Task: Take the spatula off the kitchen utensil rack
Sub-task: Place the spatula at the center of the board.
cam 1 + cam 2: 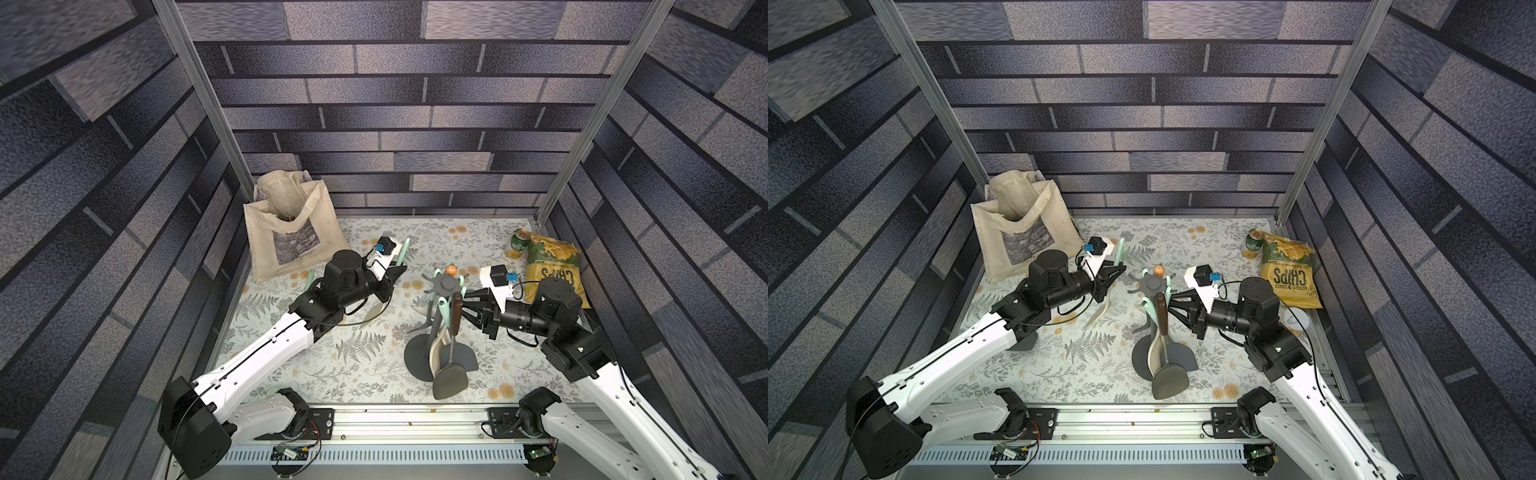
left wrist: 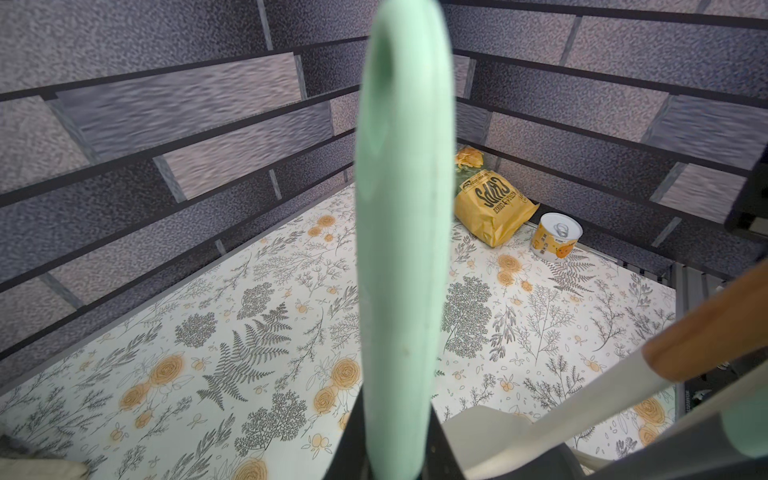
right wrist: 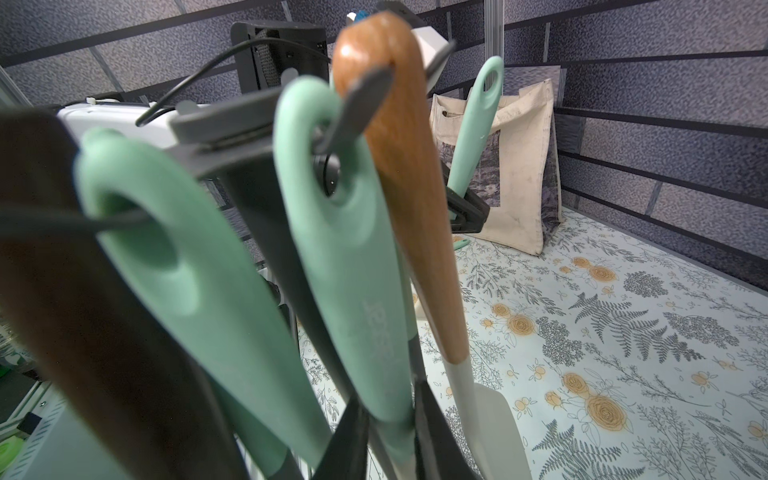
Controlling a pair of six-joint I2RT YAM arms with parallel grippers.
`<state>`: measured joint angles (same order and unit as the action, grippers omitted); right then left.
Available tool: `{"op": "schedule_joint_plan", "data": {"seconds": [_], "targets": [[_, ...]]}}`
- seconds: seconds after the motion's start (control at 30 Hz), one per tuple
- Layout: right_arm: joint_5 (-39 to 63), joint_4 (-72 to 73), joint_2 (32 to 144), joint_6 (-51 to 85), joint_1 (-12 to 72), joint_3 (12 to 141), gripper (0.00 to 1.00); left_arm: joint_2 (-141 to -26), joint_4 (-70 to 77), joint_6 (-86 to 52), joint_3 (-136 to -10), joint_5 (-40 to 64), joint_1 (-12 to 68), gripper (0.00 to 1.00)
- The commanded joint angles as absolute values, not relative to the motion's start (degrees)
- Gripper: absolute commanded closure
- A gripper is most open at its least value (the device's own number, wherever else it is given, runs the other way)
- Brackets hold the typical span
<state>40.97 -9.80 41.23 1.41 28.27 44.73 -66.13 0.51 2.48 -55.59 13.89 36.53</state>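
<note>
Both top views look down from high at the whole tabletop. Each wrist view looks across it, very near a mint handle

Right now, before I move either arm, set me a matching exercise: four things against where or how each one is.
Things:
1. tote
2. chips bag
3. left gripper
4. grey turner

Places or states:
A. hangs on the rack
B. shut on a mint handle, away from the rack
C. sits at the far right
D. stands in the far left corner

Pairs: 1-D, 2-C, 3-B, 4-A
</note>
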Motion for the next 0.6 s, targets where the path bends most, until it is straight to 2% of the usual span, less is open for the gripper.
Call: {"op": "schedule_joint_plan", "data": {"seconds": [0.0,0.27,0.57], "targets": [[39.92,-10.28,41.48,1.03,28.58,44.87,0.78,-66.92,-1.55,-2.05,-58.25,12.10,34.42,0.98],[38.92,-11.65,42.10,-0.04,28.59,45.44,0.78,-72.28,-13.04,-12.00,-64.80,9.88,26.47,0.99],[38.18,-11.69,41.90,-0.53,28.57,45.04,0.78,-79.25,-25.89,-14.25,-73.10,4.44,22.43,0.98]]}}
